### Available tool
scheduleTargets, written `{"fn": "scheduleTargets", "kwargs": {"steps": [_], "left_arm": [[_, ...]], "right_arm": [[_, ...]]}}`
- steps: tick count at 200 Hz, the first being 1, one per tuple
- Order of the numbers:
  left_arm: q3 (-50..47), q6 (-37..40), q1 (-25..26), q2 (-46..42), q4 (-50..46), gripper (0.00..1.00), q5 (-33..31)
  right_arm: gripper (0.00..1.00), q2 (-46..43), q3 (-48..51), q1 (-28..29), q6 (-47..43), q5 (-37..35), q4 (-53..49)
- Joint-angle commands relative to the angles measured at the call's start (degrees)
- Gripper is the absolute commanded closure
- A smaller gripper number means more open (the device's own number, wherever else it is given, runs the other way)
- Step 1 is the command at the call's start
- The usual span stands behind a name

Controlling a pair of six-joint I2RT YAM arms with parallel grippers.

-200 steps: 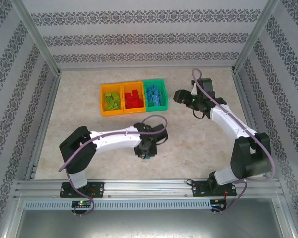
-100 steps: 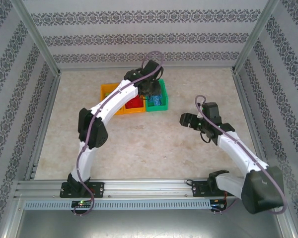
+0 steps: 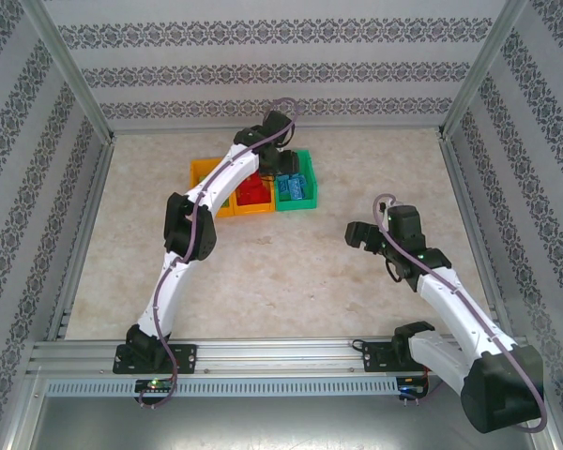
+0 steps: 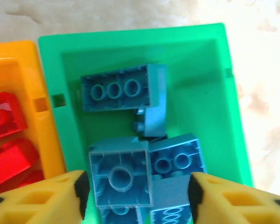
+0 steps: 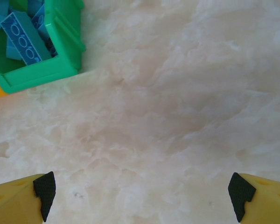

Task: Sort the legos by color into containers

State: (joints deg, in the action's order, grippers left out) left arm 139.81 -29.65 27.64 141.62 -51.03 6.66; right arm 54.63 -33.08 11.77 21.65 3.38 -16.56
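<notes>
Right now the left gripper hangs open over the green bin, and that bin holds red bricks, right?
No: the bricks in the green bin are blue, as the left wrist view shows. The left gripper does hang open over it.

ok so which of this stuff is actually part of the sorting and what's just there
Part of the job: blue legos, green bin, red legos, middle orange bin, left orange bin, left gripper open above the green bin, right gripper open above the tabletop.

Just there: aluminium frame rail, patterned walls.
</notes>
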Motion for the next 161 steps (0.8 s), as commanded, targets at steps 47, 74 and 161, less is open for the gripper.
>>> {"fn": "scheduleTargets", "kwargs": {"steps": [47, 74, 161], "left_arm": [[-7.99, 2.05, 0.22, -6.43, 9.45, 0.01, 4.01], [-15.02, 2.98, 0.88, -12.52, 14.62, 0.01, 4.09], [-64.97, 22.30, 2.01, -48.64, 41.92, 0.01, -14.32]], "right_arm": [[0.02, -1.95, 6.97, -3.06, -13.17, -10.70, 19.95], [0.02, 4.75, 11.37, -6.51, -16.61, -10.97, 38.81], [0.02, 32.86, 12.68, -10.15, -19.72, -7.81, 72.02]]}}
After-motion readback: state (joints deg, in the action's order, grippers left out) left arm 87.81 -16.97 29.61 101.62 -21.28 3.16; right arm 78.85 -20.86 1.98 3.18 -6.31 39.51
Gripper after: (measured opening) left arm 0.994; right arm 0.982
